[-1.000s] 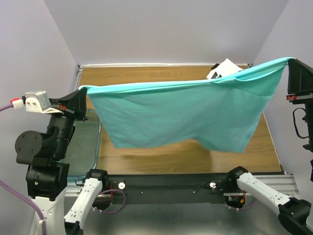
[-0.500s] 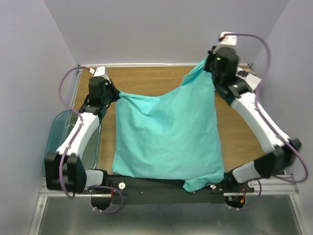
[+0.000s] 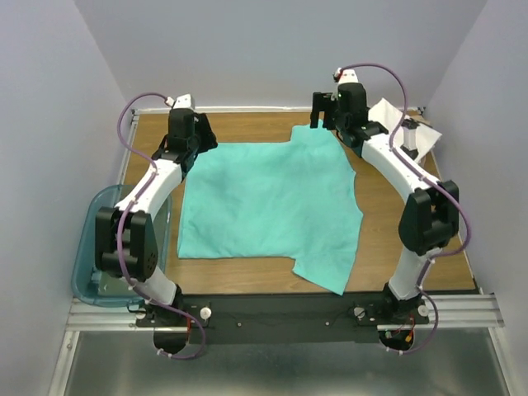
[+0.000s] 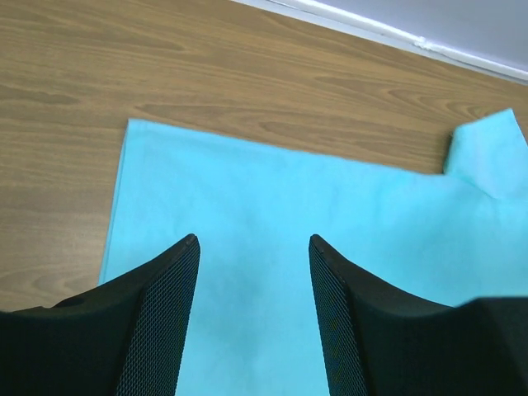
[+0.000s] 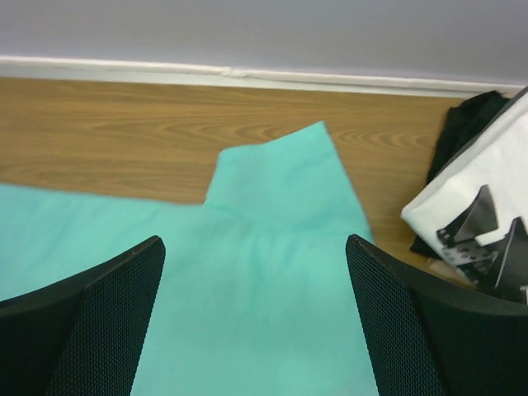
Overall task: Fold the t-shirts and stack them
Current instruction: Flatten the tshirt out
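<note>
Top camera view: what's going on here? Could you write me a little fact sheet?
teal t-shirt: spread flat on the table, not folded
white printed shirt: folded, at the table's far right corner
left jaws: open above the teal shirt's far left corner, holding nothing
right jaws: open above its far right corner, holding nothing
plastic bin: on the table's near left corner

Wooden table (image 3: 247,125), teal t-shirt (image 3: 268,198), folded white t-shirt (image 3: 423,140)
</note>
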